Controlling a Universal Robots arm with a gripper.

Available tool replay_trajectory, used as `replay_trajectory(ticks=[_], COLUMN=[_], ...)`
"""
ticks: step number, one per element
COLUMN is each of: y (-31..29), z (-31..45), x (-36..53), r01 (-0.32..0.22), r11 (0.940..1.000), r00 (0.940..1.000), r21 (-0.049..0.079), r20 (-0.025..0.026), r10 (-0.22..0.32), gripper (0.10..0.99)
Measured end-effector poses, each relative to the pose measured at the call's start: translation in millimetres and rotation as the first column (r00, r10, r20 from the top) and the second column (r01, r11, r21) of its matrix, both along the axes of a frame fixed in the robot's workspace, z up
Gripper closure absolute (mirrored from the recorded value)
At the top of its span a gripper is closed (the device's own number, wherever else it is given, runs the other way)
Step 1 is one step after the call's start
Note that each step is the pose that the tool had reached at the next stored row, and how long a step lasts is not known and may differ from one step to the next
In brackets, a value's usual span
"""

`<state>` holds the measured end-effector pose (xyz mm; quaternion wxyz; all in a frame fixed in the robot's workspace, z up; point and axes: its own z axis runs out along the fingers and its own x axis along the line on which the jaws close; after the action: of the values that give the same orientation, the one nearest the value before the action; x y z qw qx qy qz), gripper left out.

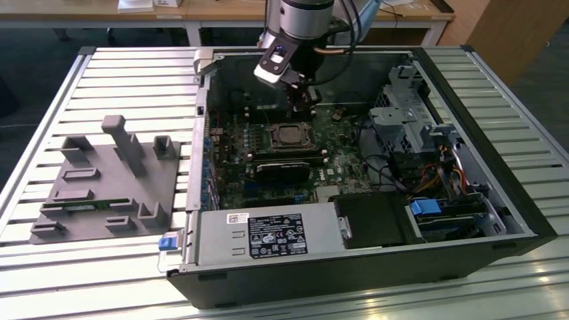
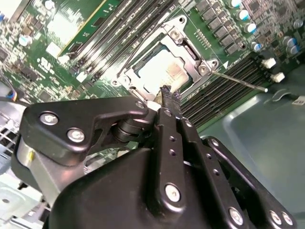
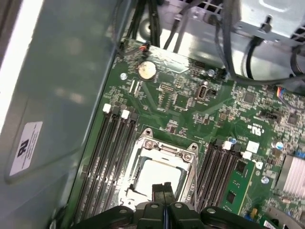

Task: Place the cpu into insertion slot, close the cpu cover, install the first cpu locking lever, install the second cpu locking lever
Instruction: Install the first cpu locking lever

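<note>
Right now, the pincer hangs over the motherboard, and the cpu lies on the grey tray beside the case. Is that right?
Wrong on the cpu. The pincer does hang over the motherboard, but the cpu lies in the insertion slot, framed by the cpu cover, as the first wrist view shows.

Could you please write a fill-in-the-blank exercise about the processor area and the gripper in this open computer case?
1. The thin silvery metal cpu cover frames a small silver-grey square ____.
2. The black gripper hangs above it with its fingers ____.
3. The circuit board around the cover is ____.
4. Long black memory slots flank the cover on ____ sides.
Missing words: cpu; shut; green; both.
</note>
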<state>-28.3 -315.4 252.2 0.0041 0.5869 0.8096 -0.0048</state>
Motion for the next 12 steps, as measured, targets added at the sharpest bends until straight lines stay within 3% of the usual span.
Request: replay_trajectory(ticks=[6, 12], y=[0.0, 0.0], z=[-0.3, -0.5], x=[0.0, 0.0], r01=[-0.109, -0.217], r11=[0.994, 0.9762], r00=[0.994, 0.9762], r21=[0.0, 0.0], r20=[0.0, 0.0], r10=[0.109, 0.217], gripper=[0.98, 0.98])
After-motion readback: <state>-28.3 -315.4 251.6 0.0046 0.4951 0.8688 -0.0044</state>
